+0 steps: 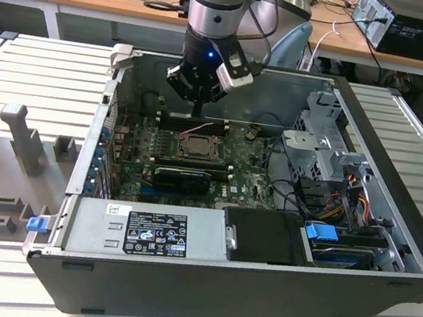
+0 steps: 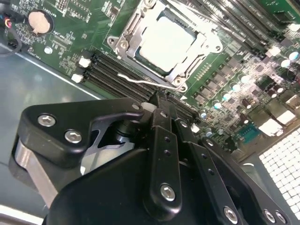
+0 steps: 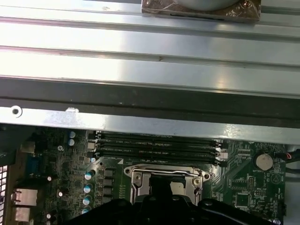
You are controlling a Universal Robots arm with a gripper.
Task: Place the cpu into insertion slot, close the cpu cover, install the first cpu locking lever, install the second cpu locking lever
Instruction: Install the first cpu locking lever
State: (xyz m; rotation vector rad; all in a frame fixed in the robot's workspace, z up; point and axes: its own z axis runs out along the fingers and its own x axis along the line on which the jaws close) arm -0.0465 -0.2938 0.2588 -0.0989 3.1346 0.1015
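Your gripper (image 2: 158, 99) holds its jaws pressed together close to a thin wire lever (image 2: 140, 80), beside the insertion slot (image 2: 121, 44) where the cpu (image 2: 166, 40) sits under the lowered cpu cover (image 2: 132, 27).

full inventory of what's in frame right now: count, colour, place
cpu: 1, pale silver, seated in the slot, showing through the cover's window
insertion slot: 1, dark, metal rim, mid green board
cpu cover: 1, silvery, lying down over the cpu
locking levers: 2 seen, silvery wire, along the slot's opposite edges by the memory slots
memory slots: 4, black, between slot and case wall
coin battery: 1, silvery, on the board
black card: 1, beside the slot
power supply: 1, grey, inside the case
computer case: 1, dark, open
gripper: 1, black, close by one lever
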